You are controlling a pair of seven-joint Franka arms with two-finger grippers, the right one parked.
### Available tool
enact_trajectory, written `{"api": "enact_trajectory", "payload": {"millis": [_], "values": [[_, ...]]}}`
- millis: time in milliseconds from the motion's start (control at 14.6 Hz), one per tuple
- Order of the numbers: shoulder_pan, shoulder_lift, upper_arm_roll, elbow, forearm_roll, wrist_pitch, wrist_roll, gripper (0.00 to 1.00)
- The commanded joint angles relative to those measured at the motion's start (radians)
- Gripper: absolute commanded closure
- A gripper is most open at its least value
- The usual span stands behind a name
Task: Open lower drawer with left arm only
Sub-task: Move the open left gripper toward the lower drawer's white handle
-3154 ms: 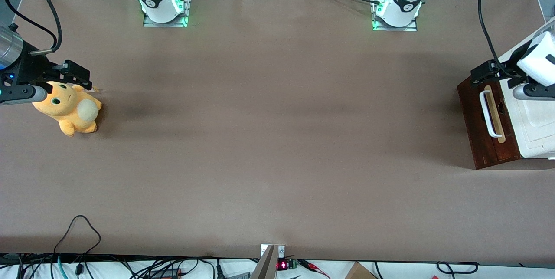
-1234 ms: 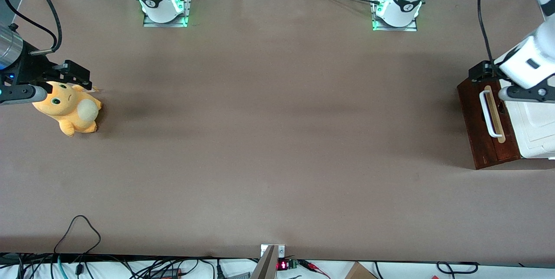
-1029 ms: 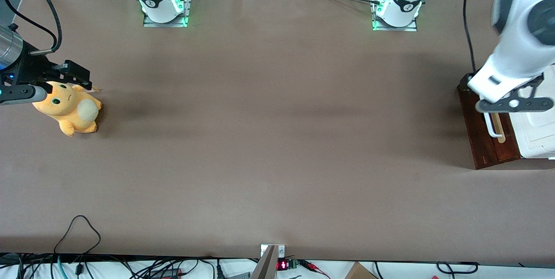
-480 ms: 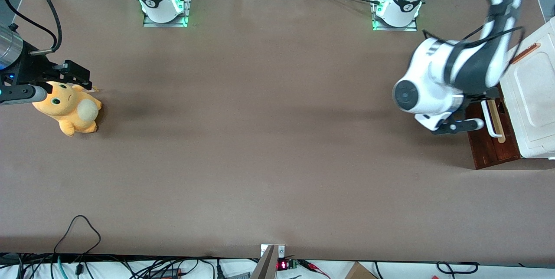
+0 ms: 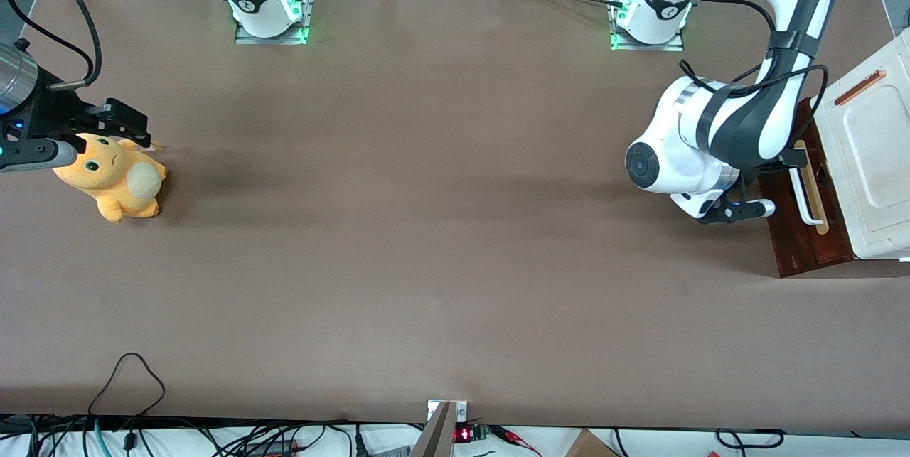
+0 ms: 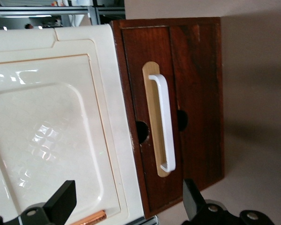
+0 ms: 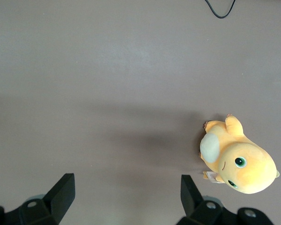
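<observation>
left arm hanging in front of cabinet at working arm's end of table. gripper hovering just off dark wooden front, fingers spread wide, gripping nothing. lower drawer sitting shut, white handle at 12 o'clock from gripper in wrist view, untouched. orange plush toy lying at parked arm's end.
</observation>
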Motion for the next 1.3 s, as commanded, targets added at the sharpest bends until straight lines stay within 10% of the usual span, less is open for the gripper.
{"api": "enact_trajectory", "payload": {"millis": [0, 411, 1234], "values": [[0.012, 0.071, -0.005, -0.004, 0.066, -0.013, -0.068, 0.00], [0.126, 0.111, 0.005, -0.082, 0.258, 0.251, -0.044, 0.00], [0.014, 0.171, 0.003, -0.253, 0.338, -0.077, -0.427, 0.05]]}}
